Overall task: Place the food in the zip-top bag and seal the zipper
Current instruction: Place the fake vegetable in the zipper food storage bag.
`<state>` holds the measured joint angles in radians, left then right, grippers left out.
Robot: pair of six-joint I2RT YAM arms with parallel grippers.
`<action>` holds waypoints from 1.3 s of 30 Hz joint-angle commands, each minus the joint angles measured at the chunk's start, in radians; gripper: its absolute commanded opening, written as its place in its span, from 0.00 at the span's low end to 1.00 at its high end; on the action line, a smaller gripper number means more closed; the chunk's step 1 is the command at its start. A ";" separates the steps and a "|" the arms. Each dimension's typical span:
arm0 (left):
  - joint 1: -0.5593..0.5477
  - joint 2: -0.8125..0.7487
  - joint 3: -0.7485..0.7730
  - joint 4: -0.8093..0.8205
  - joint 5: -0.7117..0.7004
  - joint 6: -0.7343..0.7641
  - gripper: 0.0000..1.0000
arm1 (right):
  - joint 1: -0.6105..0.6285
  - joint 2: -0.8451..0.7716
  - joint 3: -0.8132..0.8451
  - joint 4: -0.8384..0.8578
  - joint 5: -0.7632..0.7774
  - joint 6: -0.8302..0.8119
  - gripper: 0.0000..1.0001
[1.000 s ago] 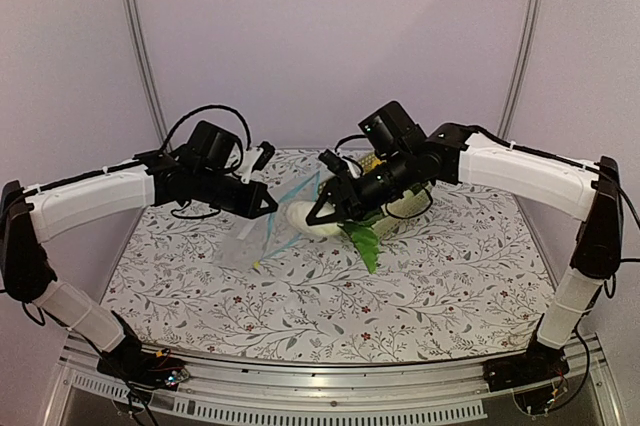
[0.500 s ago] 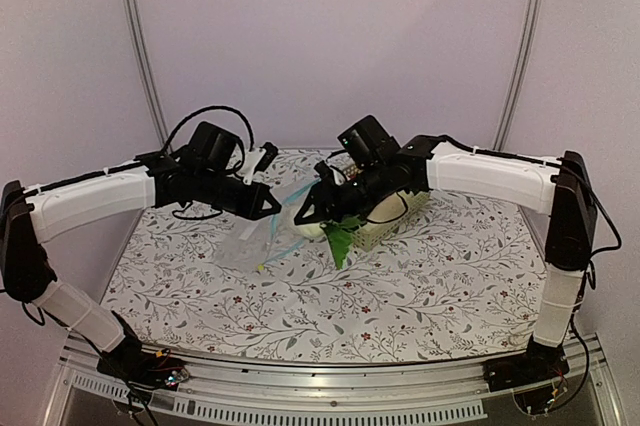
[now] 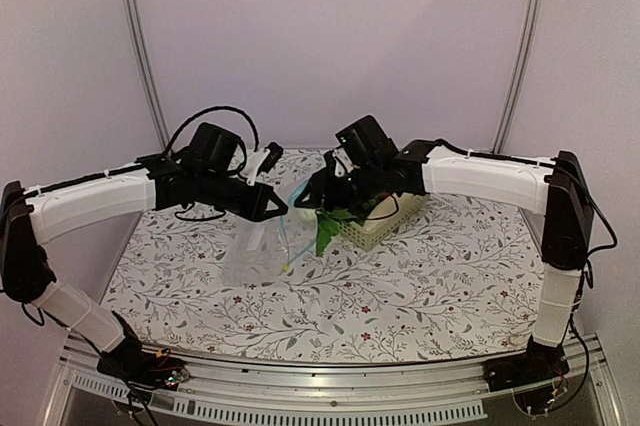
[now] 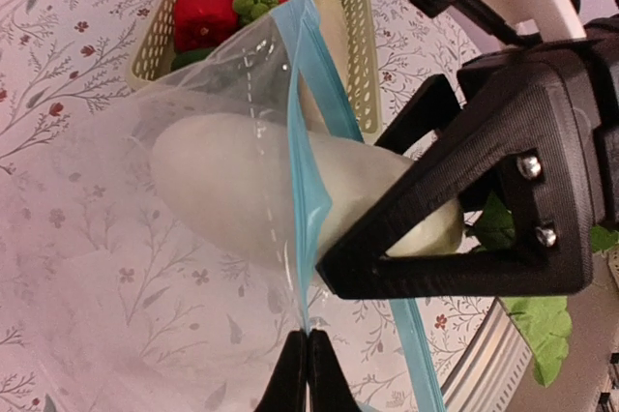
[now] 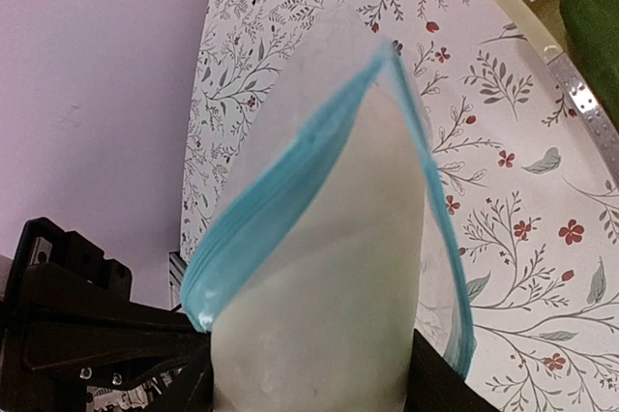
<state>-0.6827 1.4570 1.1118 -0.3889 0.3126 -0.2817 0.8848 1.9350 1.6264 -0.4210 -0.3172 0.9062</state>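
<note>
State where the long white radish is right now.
In the left wrist view the long white radish lies mid-frame, gripped by the right gripper, its front half inside the zip-top bag, with the basket just behind it.

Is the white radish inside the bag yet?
Partly in: the radish has its front end past the open blue zipper, inside the bag; its back end is outside.

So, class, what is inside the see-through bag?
The front of the white radish, past the blue zipper; its rear is outside the bag, in the right arm's jaws. Anything behind the radish is hidden.
</note>
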 commanded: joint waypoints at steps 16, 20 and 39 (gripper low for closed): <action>-0.012 -0.058 -0.052 0.094 0.085 -0.020 0.00 | 0.072 0.115 0.059 0.007 0.253 -0.021 0.32; -0.012 -0.053 -0.050 0.100 0.102 -0.025 0.00 | 0.078 0.123 0.055 0.036 0.285 -0.008 0.32; 0.014 -0.068 -0.066 0.144 0.149 -0.063 0.00 | 0.112 0.218 0.110 0.147 0.380 0.034 0.37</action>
<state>-0.6796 1.4185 1.0634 -0.2871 0.4049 -0.3283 0.9783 2.1204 1.7004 -0.2989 0.0116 0.9466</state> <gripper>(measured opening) 0.004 0.531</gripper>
